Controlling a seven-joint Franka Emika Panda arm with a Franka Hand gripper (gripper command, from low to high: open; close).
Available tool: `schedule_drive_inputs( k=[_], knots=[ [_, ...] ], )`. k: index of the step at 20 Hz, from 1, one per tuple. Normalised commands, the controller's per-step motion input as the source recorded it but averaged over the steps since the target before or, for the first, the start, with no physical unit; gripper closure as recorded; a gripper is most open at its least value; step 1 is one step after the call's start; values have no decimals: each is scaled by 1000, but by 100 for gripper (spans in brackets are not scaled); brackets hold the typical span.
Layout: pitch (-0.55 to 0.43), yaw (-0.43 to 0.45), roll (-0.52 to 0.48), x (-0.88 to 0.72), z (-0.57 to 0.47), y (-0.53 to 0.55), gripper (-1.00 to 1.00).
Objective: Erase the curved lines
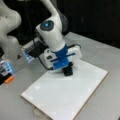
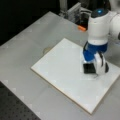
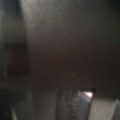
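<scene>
Pressing down on a flat, smooth white rectangular board (image 1: 67, 95) with a thin tan edge, the tool (image 1: 67, 71) carries a dark blocky pad at its tip that touches the board's surface in both front views (image 2: 89, 68). Whether the tool's jaws are apart or together cannot be told. The curve lines are not discernible on the board. The board lies on a matte grey surface (image 2: 30, 40). No writing is readable. The wrist view is dark and blurred.
</scene>
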Motion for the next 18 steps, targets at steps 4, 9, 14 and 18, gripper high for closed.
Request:
schedule_drive_inputs(
  k=[4, 9, 14, 18],
  knots=[
    [44, -40, -105, 31, -581, 314, 100],
    [79, 9, -87, 91, -560, 322, 100],
    [83, 31, -35, 151, -554, 295, 100],
    [103, 64, -38, 201, -544, 254, 100]
  ],
)
